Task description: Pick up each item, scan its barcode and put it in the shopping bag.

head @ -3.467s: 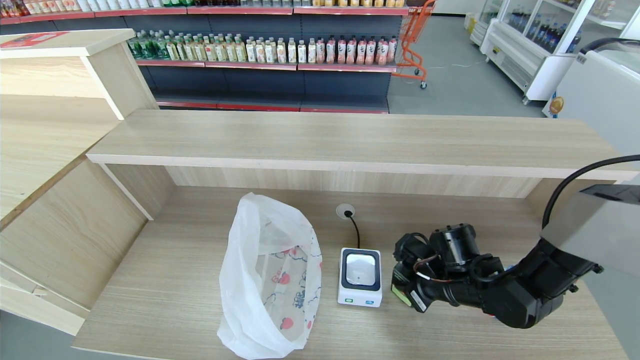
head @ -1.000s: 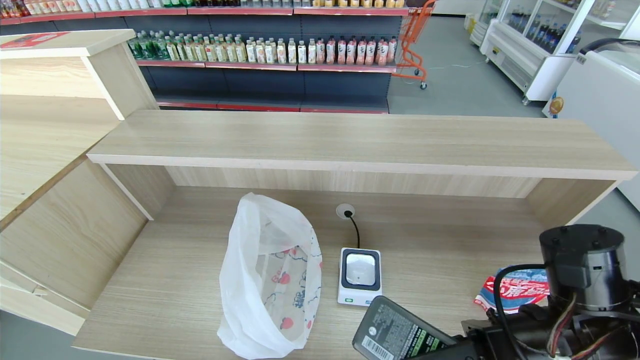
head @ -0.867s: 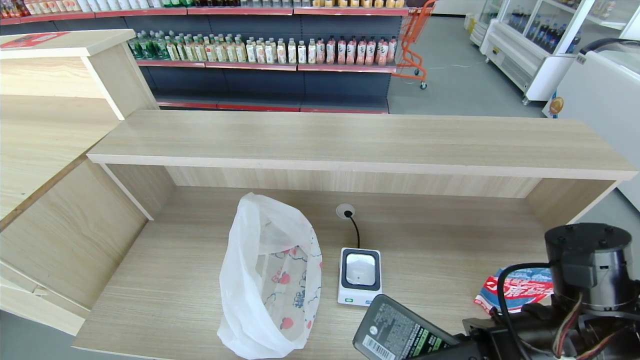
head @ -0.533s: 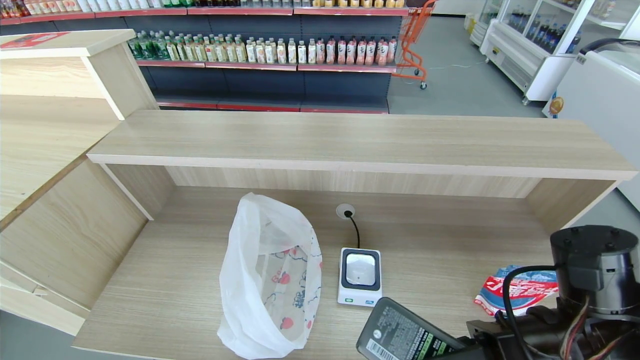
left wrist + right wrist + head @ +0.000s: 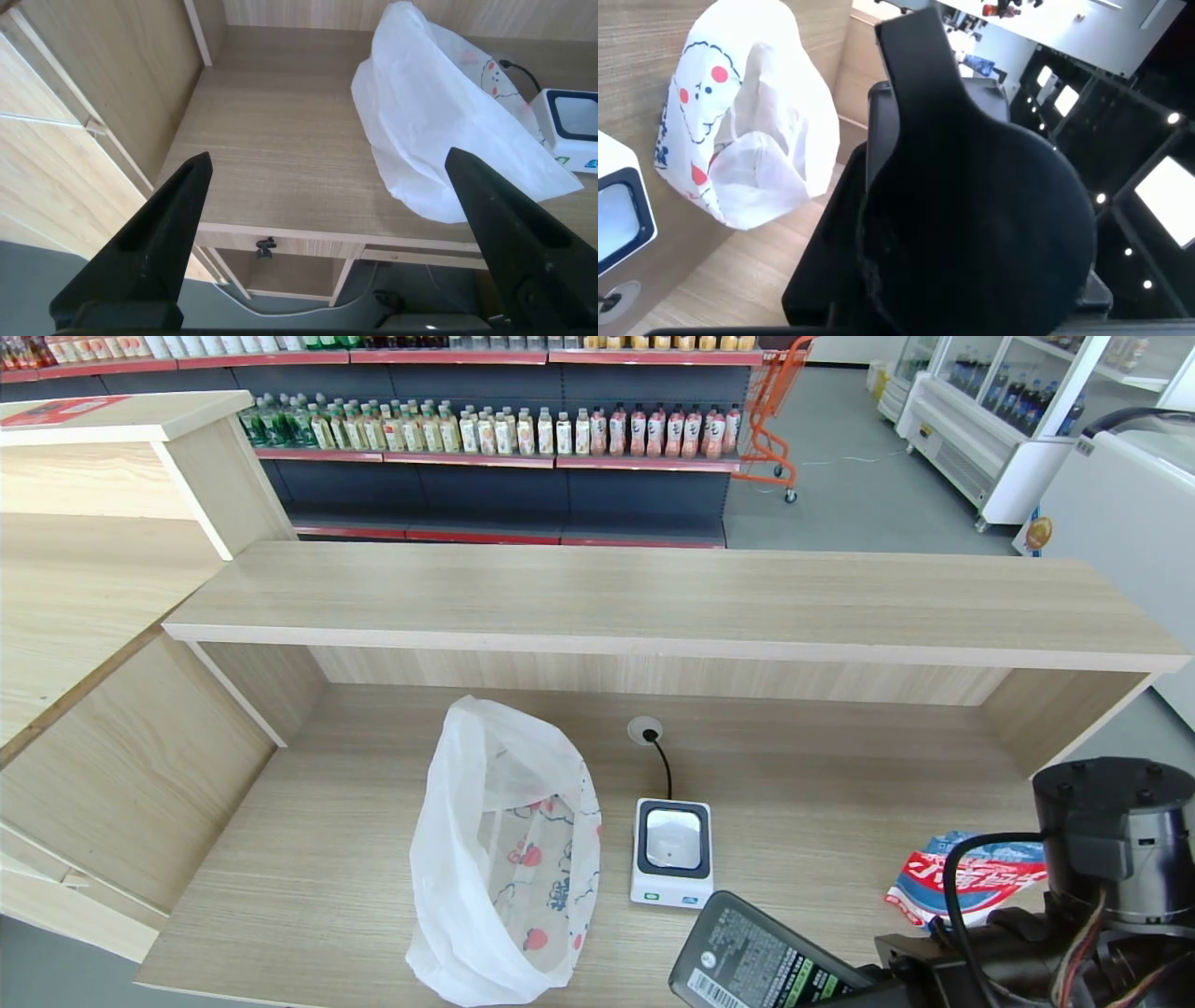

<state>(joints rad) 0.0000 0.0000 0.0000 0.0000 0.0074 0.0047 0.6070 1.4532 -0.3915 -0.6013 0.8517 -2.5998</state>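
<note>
A dark flat pack (image 5: 756,961) with a barcode label facing up hangs over the desk's front edge, just right of the white barcode scanner (image 5: 672,849). My right gripper (image 5: 887,975) is shut on its right end, and in the right wrist view the pack (image 5: 971,187) looms black right before the camera. The white shopping bag (image 5: 504,859) with red and blue print lies open left of the scanner. A red and blue snack packet (image 5: 971,882) lies flat at the desk's right. My left gripper (image 5: 327,163) is open with nothing in it, near the desk's front edge left of the bag (image 5: 448,112).
The wooden desk (image 5: 840,784) is walled on the left and right, with a raised counter (image 5: 653,597) across the back. The scanner's cable runs into a hole (image 5: 644,730) behind it. Bare desk lies between the scanner and the packet.
The right arm has gone from beside the scanner to the desk's front edge, lifting the dark pack and baring the snack packet. Over the last second the pack drifted slightly right.
</note>
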